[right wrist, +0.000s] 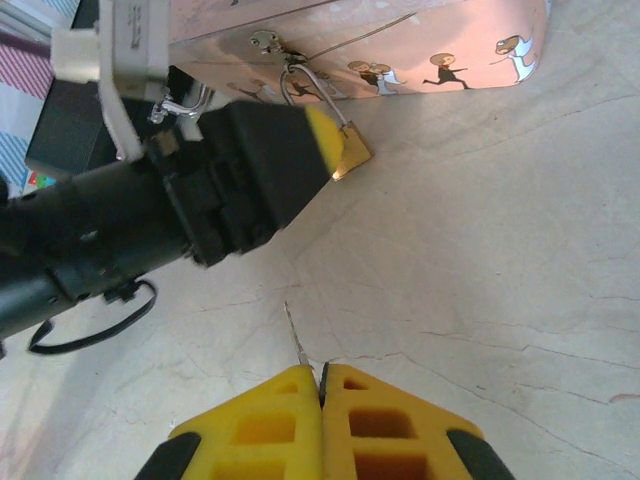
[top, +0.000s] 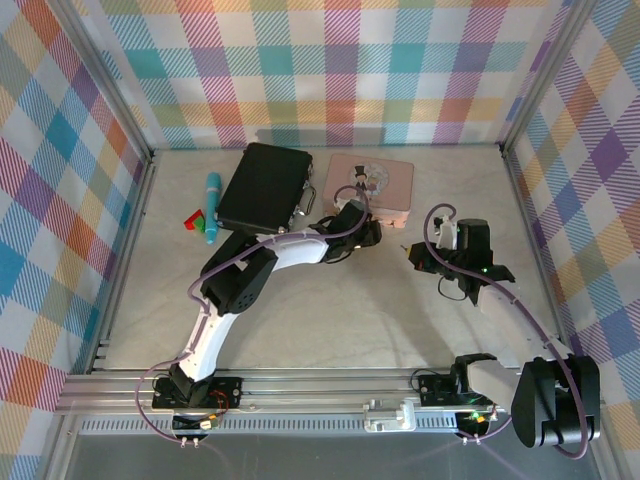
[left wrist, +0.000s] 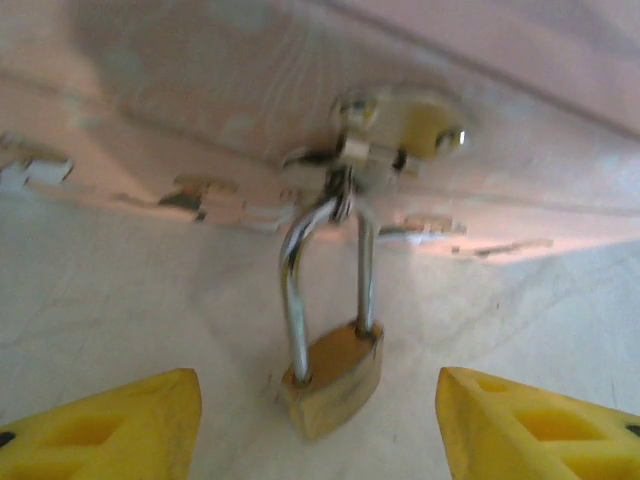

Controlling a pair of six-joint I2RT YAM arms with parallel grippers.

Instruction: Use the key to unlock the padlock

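Brass padlock (left wrist: 335, 378) hung by its silvery shackle from the hasp (left wrist: 390, 135) on the side wall of the pink picture tin (right wrist: 420, 45), body tilted, low over the worktop (right wrist: 480, 260). Left end effector (left wrist: 318, 415) spread apart, yellow fingers (left wrist: 120, 425) flanking the padlock body with a gap on both sides, gripping nothing. Right end effector (right wrist: 321, 378) well apart from the tin, clamped on the key (right wrist: 293, 335), thin blade poking out toward the padlock. Black case (top: 265, 188) just beside the tin, on its left.

brass-gold padlock (left wrist: 333, 378), pink tin (top: 392, 178), black case (top: 262, 187)
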